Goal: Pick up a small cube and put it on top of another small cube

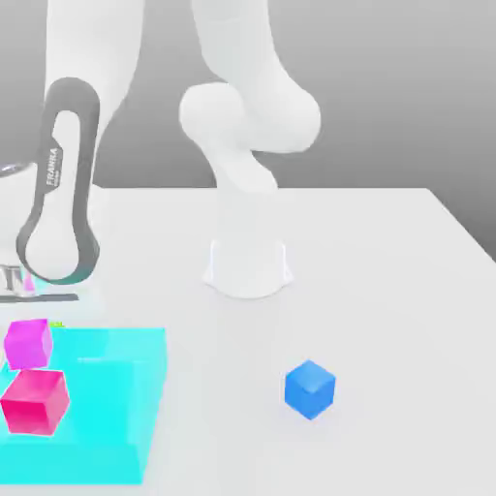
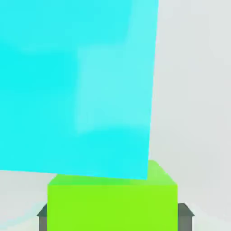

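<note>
In the hand view the gripper (image 2: 116, 216) is clamping the lime-green cube (image 2: 113, 205): a dark grey finger (image 2: 42, 215) is pressing against one side face of the cube and a second one is showing at the opposite side, so the cube is sitting squarely between them. Just beyond the cube, a big cyan block (image 2: 76, 85) is taking up most of the picture, with the pale table (image 2: 194, 90) running alongside it.

In the exterior view, the arm (image 1: 60, 184) is reaching down at the exterior view's left, above the far edge of the cyan block (image 1: 92, 407); a thin sliver of lime green is peeking out there, beside the magenta cube. The cyan block is lying flat on the white table (image 1: 387, 271) at the lower left. Two cubes are sitting on it: a magenta cube (image 1: 28, 343) toward the back and a larger pink-red cube (image 1: 36, 402) just in front of it. The blue cube (image 1: 310, 389) is resting on the table by itself, well apart from the block, toward the exterior view's right. The robot's white base (image 1: 248, 266) is standing behind, near the middle of the table.
</note>
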{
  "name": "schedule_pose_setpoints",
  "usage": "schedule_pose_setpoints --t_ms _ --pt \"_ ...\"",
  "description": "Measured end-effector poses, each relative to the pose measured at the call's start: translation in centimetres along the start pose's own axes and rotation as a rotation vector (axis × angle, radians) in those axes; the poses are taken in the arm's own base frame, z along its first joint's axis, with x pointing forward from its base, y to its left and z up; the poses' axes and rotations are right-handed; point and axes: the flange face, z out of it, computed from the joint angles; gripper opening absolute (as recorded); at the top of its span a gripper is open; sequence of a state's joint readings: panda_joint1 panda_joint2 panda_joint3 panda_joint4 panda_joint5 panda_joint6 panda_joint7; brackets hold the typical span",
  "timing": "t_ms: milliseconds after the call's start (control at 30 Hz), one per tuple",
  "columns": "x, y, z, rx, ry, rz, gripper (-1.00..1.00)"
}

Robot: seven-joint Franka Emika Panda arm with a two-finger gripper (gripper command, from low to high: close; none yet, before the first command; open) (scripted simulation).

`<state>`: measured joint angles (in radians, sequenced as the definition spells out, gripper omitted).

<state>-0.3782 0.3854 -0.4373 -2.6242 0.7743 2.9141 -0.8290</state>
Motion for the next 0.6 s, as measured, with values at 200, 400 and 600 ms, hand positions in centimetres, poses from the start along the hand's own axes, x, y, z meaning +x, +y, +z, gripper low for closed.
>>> schedule_pose_setpoints --t_ms 200,400,600 --pt "0.4 0.2 -2.3 -0.008 0.007 -0.003 -1.0" --pt "0.1 0.1 -5.6 -0.003 0.003 -0.001 -1.0" --pt "5.6 -1.4 -11.2 -0.011 0.116 -0.068 -1.0"
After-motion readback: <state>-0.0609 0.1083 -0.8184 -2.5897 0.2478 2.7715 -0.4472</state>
